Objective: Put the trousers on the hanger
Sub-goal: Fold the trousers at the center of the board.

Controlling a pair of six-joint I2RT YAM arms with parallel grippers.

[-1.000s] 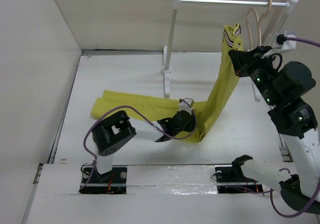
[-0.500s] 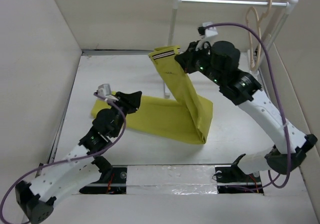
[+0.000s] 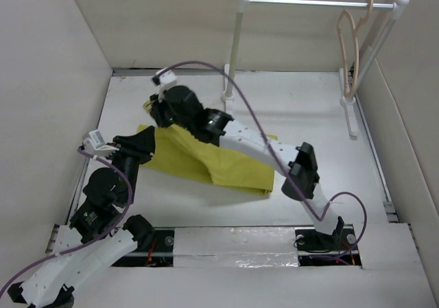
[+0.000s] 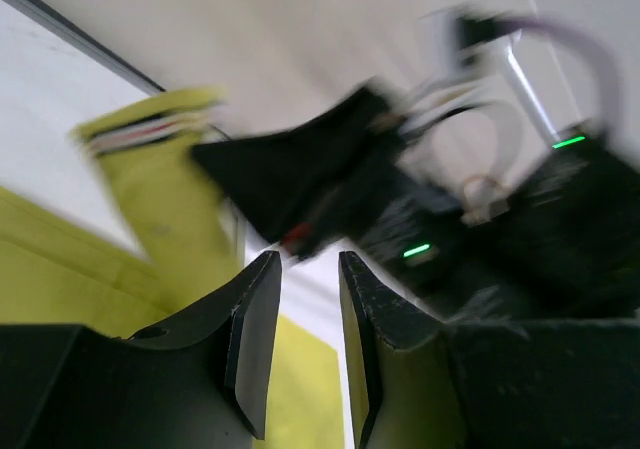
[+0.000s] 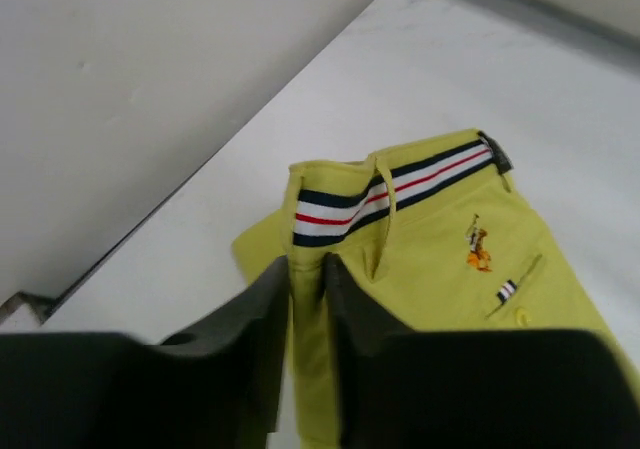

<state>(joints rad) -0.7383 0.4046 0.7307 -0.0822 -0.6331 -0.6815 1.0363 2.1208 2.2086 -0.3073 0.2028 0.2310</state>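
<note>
While the left gripper hovers just beside the near-left end of the trousers, its fingers drawn close with only a narrow slit between them and nothing held, the job rests with the other arm. The trousers lie folded on the table, their long axis running from the far left toward the near right. The right arm reaches from its base on the right clean across the cloth to that far-left end. There the right gripper is pinched on the edge of the striped waistband, and the left wrist view shows the waistband lifted off the table.

Beyond, past the left post of the white rack, the hanger hangs by its hook from the right end of the rail, in the far-right corner. It lies well apart from both grippers, to the right of and farther away than the held waistband, on the side of the right arm's own base. Yet the coming move is a carry further to the left and down, away from the hanger. The waistband would lead and the legs would trail behind along the table. The left gripper, the farther of the two from the hanger, seems better placed to steady the trailing cloth.
</note>
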